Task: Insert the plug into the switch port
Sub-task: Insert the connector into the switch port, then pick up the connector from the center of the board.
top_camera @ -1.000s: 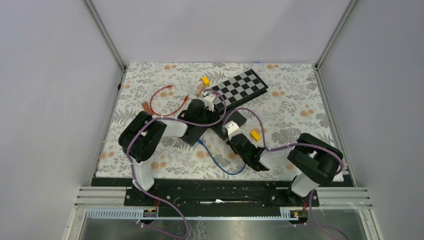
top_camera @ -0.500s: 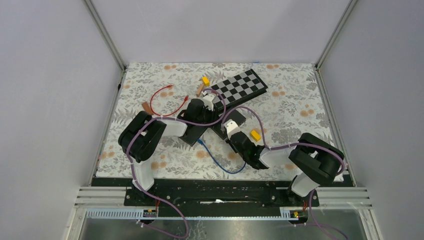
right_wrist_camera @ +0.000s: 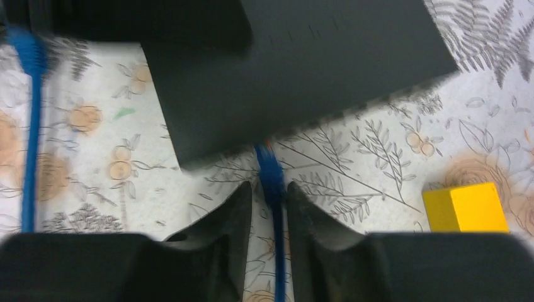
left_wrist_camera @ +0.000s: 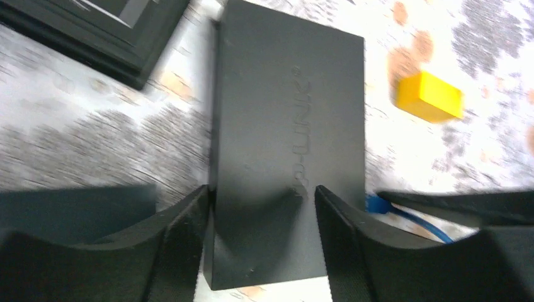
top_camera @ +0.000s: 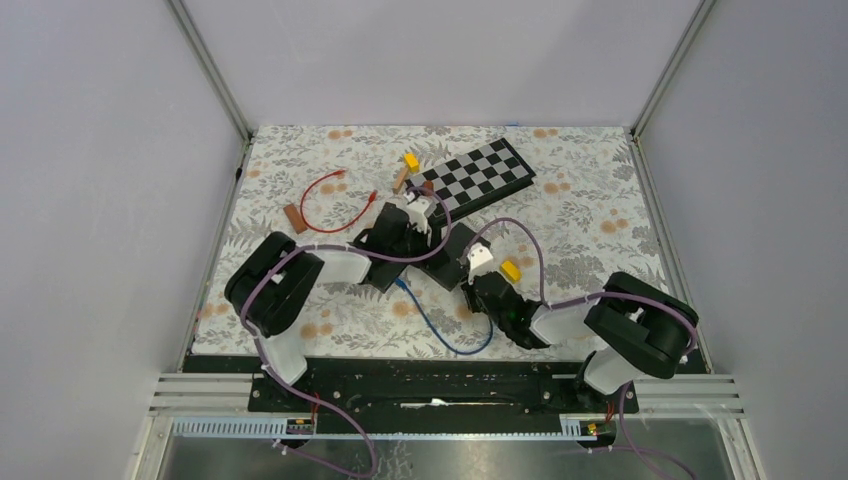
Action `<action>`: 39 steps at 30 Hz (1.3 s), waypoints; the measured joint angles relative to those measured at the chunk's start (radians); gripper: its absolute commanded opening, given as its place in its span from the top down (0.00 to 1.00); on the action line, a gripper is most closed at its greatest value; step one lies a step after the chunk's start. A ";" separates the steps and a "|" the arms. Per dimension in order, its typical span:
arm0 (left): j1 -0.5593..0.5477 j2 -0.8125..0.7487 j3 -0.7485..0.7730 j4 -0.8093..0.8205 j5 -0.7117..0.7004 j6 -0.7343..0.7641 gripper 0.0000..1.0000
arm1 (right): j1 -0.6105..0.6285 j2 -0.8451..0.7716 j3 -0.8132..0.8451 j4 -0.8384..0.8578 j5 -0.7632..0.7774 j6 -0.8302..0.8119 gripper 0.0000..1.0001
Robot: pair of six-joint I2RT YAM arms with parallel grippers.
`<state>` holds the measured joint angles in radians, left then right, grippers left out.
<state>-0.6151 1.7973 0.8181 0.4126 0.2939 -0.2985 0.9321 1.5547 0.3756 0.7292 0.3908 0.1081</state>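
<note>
Right wrist: plug (right_wrist_camera: 267, 158) nose-first at switch (right_wrist_camera: 302, 56) edge, cable (right_wrist_camera: 278, 264) back through unclenched right gripper (right_wrist_camera: 269, 190)

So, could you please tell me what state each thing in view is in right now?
Switch: lying flat, label up.
Plug: at the switch's edge, apparently seated; blurred.
Left gripper: open, straddling the switch.
Right gripper: slightly open, blue cable between its jaws.
Chessboard: folded shut.
Red wire: loose, unconnected.
</note>
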 measured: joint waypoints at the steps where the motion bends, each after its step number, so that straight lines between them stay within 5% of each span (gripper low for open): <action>1: -0.008 -0.012 -0.008 -0.011 0.004 -0.015 0.28 | -0.001 -0.010 -0.008 0.007 -0.011 0.020 0.53; 9: -0.056 -0.076 -0.033 -0.088 -0.004 -0.133 0.23 | 0.000 -0.216 -0.047 -0.042 -0.081 0.111 0.44; 19: 0.077 -0.184 0.112 -0.262 -0.130 -0.219 0.19 | -0.001 -0.706 -0.043 -0.373 -0.056 0.248 0.43; 29: 0.463 -0.268 0.204 -0.531 -0.463 -0.410 0.25 | -0.001 -0.544 0.094 -0.664 -0.147 0.357 0.44; 39: 0.532 -0.080 0.289 -0.689 -0.625 -0.416 0.28 | -0.001 -0.594 0.105 -0.728 -0.241 0.396 0.45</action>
<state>-0.0834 1.7168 1.1072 -0.2764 -0.3309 -0.7147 0.9314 0.9604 0.4808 0.0010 0.1501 0.5037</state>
